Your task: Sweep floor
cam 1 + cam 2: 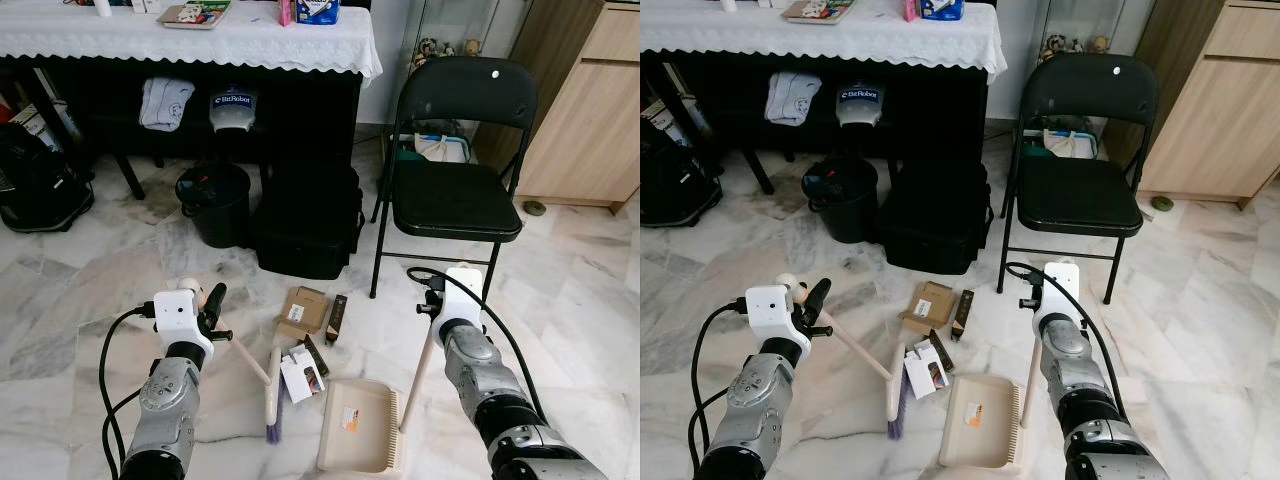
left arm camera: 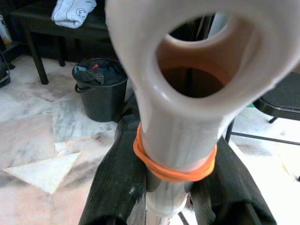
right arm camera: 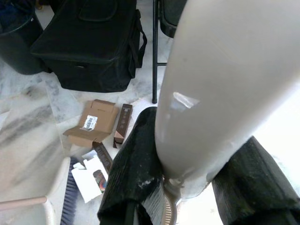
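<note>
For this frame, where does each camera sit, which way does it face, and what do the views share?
Left eye: on the head, facing forward and down at the broom, dustpan and chair; both arms show.
Right eye: the same scene, shifted sideways.
Left wrist: along the left gripper, shut on the broom handle; bucket beyond.
Right wrist: along the right gripper, shut on the dustpan handle; cardboard box beyond.
The wrist views share the black bucket.

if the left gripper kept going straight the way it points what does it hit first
Probably the black bucket ahead of the left gripper, which grips the broom handle; depth is unclear, so bare floor might come first.
</note>
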You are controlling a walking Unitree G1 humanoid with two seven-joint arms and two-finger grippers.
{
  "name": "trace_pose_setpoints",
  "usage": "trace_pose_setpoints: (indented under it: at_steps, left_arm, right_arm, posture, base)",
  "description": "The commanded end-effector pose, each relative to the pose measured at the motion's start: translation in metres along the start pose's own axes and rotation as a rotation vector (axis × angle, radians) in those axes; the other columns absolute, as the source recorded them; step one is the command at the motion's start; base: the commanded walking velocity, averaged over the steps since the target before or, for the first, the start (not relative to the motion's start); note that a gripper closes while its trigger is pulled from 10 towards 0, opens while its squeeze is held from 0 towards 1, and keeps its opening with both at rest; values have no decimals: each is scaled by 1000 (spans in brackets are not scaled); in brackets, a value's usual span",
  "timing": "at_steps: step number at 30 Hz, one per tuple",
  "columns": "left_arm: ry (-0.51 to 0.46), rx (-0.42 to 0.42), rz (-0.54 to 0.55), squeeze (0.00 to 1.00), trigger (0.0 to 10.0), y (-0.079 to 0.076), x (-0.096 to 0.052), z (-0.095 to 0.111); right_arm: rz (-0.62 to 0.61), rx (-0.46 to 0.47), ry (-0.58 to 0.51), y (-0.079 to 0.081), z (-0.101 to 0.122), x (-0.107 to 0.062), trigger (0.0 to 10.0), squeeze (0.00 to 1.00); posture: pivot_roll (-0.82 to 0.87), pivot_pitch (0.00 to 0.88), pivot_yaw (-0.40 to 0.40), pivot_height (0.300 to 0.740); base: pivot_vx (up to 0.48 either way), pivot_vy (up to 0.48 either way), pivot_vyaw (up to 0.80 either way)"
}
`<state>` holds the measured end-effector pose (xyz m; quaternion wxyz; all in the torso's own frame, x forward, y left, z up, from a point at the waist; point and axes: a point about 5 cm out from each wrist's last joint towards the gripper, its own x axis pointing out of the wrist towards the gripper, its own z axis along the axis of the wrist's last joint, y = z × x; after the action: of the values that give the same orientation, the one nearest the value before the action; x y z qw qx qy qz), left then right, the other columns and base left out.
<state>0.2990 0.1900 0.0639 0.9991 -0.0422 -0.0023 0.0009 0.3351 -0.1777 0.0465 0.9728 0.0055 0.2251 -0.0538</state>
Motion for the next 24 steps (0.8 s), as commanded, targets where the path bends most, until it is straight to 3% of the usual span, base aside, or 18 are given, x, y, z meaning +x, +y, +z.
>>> trace_pose_setpoints:
  at_steps: [1,4,7,9,20,24]
  left_arm:
    - [-5,-8,-8,0,10000,-1,-1,1]
    - [-6,-8,-7,0,10000,-1,-1,1]
    - [-15,-4,7,0,10000,1,-1,2]
    - [-19,-2,12,0,10000,1,0,3]
    - [-30,-17,26,0,10000,2,-1,4]
    - [-32,-25,29,0,10000,2,-1,4]
  right_arm:
    - [70,123,85,17,-24,-4,10000,0]
    - [54,146,-3,15,-13,-4,10000,0]
    - [13,17,-120,10,2,-5,10000,0]
    - [16,-9,-174,11,10,-5,10000,0]
    - [-28,-98,-192,6,7,-6,10000,0]
    - [-73,-75,-210,-1,8,-7,10000,0]
  posture:
    - [26,92,-4,740]
    - [26,92,-4,740]
    - [24,96,-4,740]
    - [23,96,-4,740]
    - [24,99,-9,740]
    - [24,99,-9,740]
  base:
    - [0,0,0]
    - [0,0,0]
    - [0,0,0]
    - [0,0,0]
    - [0,0,0]
    - [0,0,0]
